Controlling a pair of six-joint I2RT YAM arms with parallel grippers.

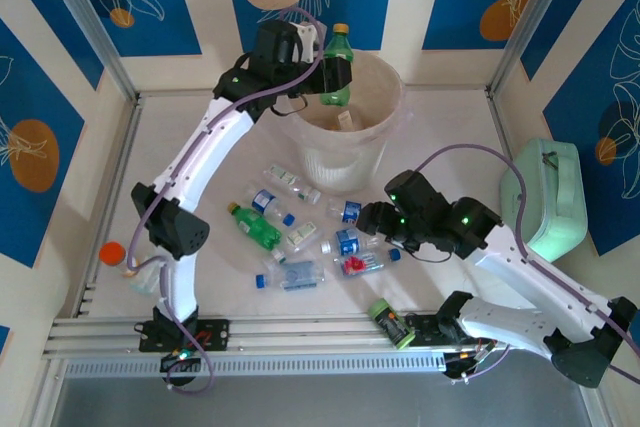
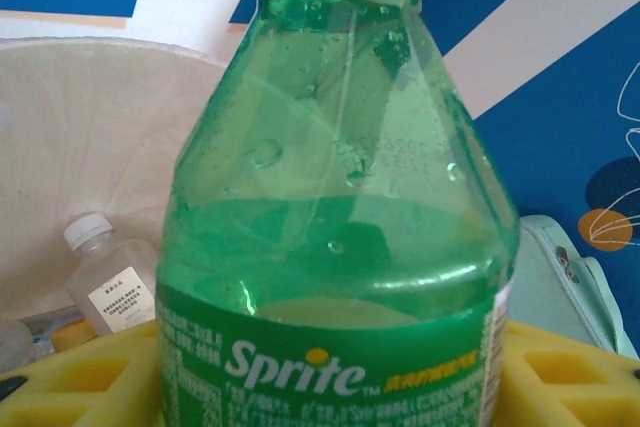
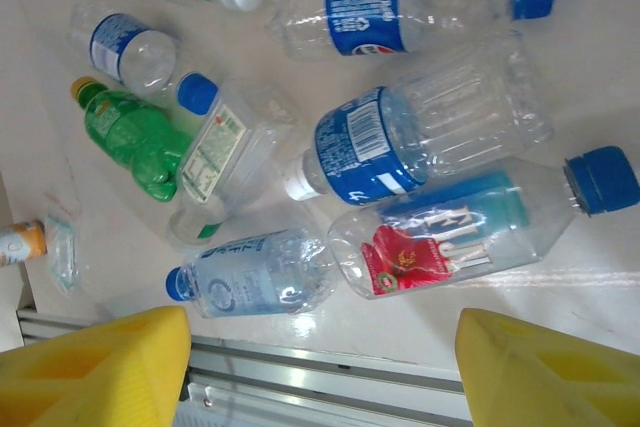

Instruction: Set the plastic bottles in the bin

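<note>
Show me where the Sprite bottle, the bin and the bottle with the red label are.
Sprite bottle [image 2: 335,247], left wrist view, on its green body above the label.
bin [image 1: 345,159], top external view, on its ribbed front wall.
red-labelled bottle [image 3: 402,259], right wrist view, on the red label.

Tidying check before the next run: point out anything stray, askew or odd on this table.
Two bottles lie apart from the main pile: a green-labelled bottle on its side at the near rail, and an orange-capped bottle off at the left edge. Nothing looks spilled.
</note>
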